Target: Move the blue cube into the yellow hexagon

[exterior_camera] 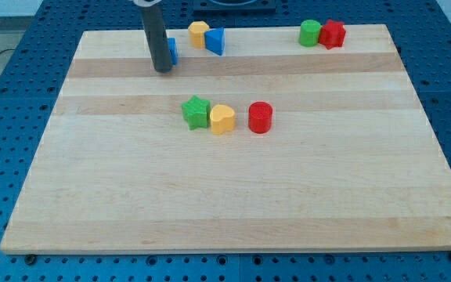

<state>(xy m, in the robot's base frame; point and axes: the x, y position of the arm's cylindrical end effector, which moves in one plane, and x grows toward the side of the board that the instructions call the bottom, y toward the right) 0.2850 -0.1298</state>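
Observation:
My tip (162, 69) stands near the view's top left of the wooden board (233, 196). The blue cube (172, 50) is right behind the rod, mostly hidden by it, only its right edge showing. The yellow hexagon (199, 34) lies a little to the right of the cube, near the board's top edge. A blue triangular block (216, 41) touches the hexagon's right side.
A green star (196, 112), a yellow heart (222, 119) and a red cylinder (261, 117) sit in a row at mid-board. A green block (310, 32) and a red block (333, 34) sit together at the top right.

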